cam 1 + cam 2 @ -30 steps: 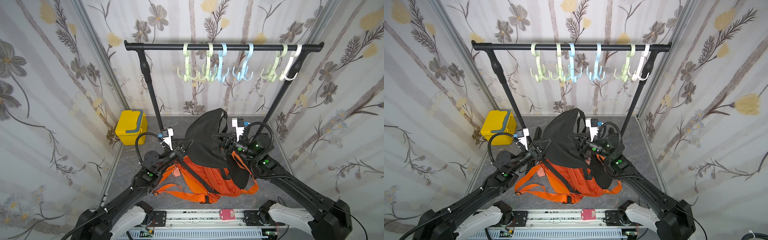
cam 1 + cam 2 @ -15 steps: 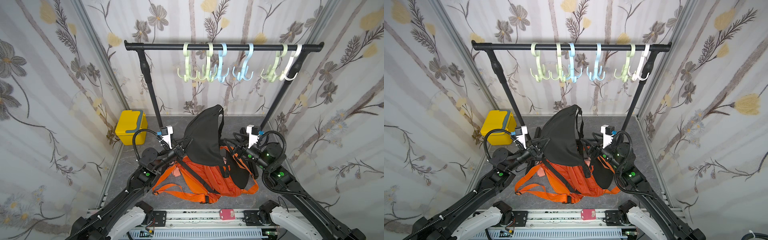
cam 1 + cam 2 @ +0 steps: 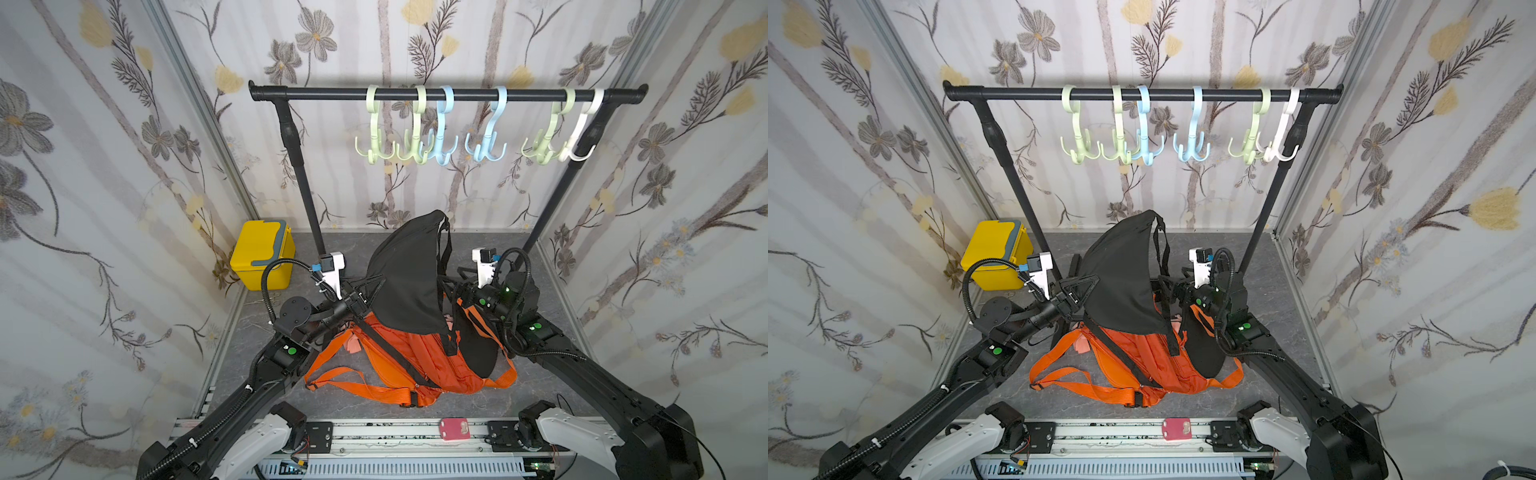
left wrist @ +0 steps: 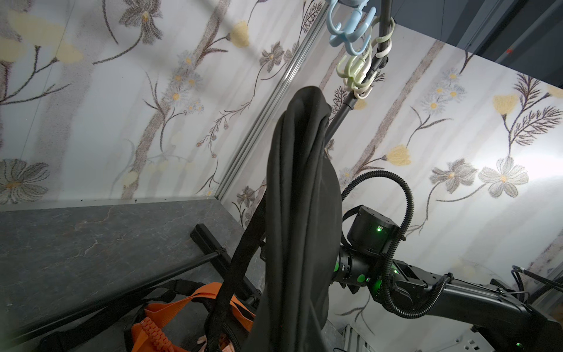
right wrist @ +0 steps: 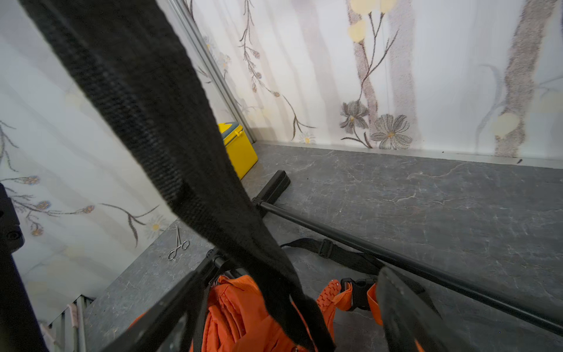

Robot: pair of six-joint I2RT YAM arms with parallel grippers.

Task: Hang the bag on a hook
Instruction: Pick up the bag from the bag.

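Note:
The bag is a black bag with black straps. A separate orange backpack lies on the grey floor while the black bag stands up in both top views. My left gripper (image 3: 365, 291) is shut on the bag's left edge; in the left wrist view the black fabric (image 4: 301, 213) hides its jaws. My right gripper (image 5: 289, 323) is open just right of the bag (image 3: 1121, 274), and a black strap (image 5: 182, 152) runs loosely between its fingers (image 5: 405, 314). Several green, blue and white hooks (image 3: 486, 145) hang empty on the black rail (image 3: 324, 93) above.
A yellow lidded box (image 3: 264, 259) stands at the back left corner. The rack's slanted legs (image 3: 305, 195) and its floor bar (image 5: 396, 259) run behind the bag. Small steel scissors (image 5: 178, 247) lie near the left wall. Orange straps (image 3: 353, 386) spread towards the front rail.
My right gripper has opened, let go of the black bag and drawn back to the right. The left gripper has kept its hold, and the bag's top now stands narrower.

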